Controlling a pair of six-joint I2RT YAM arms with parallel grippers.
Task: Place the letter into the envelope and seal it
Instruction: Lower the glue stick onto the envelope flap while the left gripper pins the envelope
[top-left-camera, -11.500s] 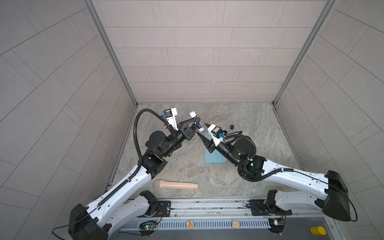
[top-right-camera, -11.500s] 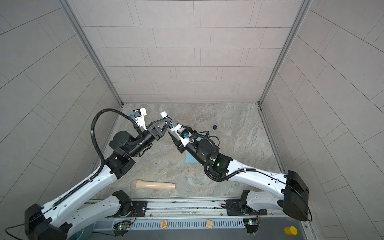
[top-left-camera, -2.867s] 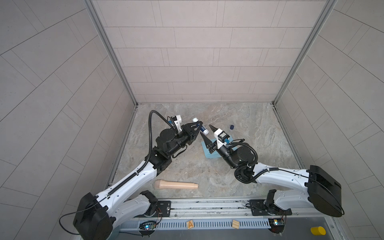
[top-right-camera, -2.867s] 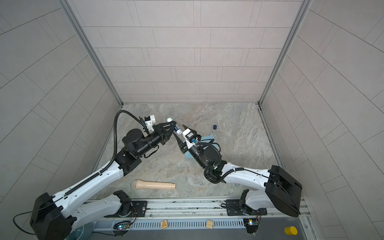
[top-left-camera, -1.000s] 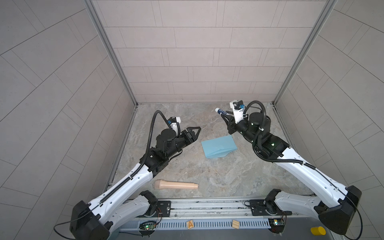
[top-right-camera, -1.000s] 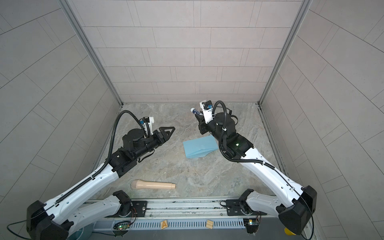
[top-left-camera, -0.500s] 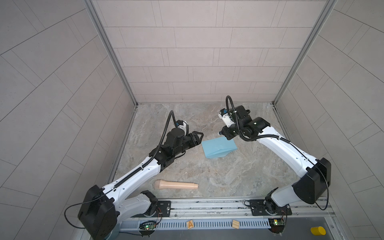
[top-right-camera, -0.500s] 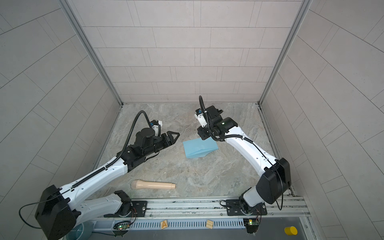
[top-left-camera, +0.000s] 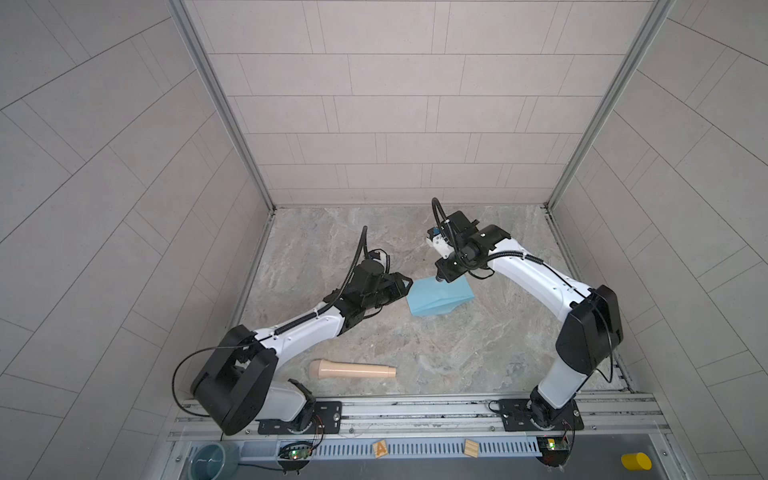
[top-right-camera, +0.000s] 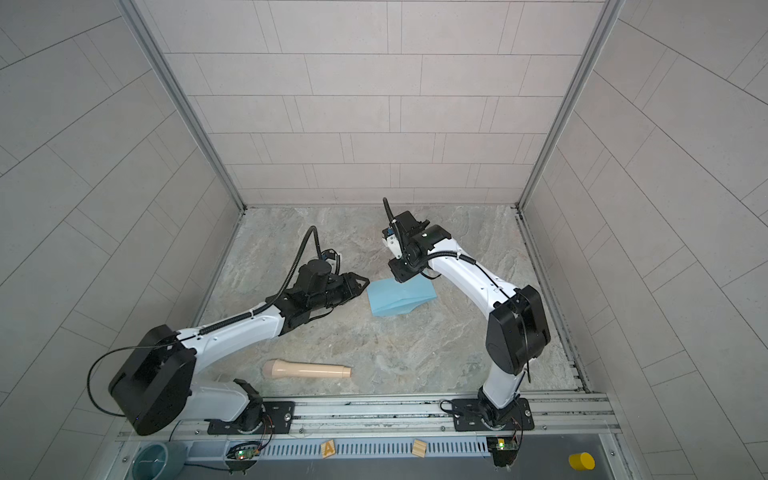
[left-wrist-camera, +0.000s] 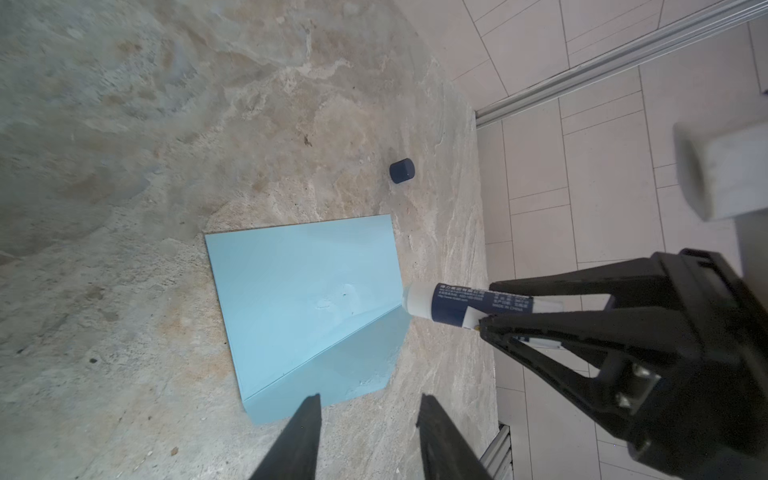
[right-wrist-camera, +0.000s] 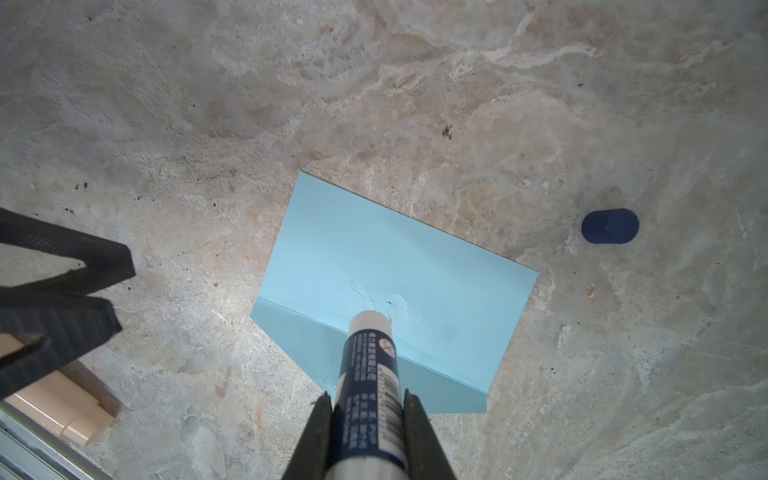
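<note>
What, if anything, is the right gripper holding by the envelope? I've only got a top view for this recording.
Observer: A glue stick, clamped in the right gripper; its uncapped white tip is aimed at the envelope beside the flap fold.
Operator: Any glue down?
Observer: A whitish smear sits just past the tip.
Operator: The cap?
Observer: A dark blue cap lies on the table, apart from the envelope.

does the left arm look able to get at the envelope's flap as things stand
Probably yes. The left gripper is beside the flap of the envelope, fingers apart, nothing between them. The glue stick in the right gripper stands at the crease and may crowd it.
</note>
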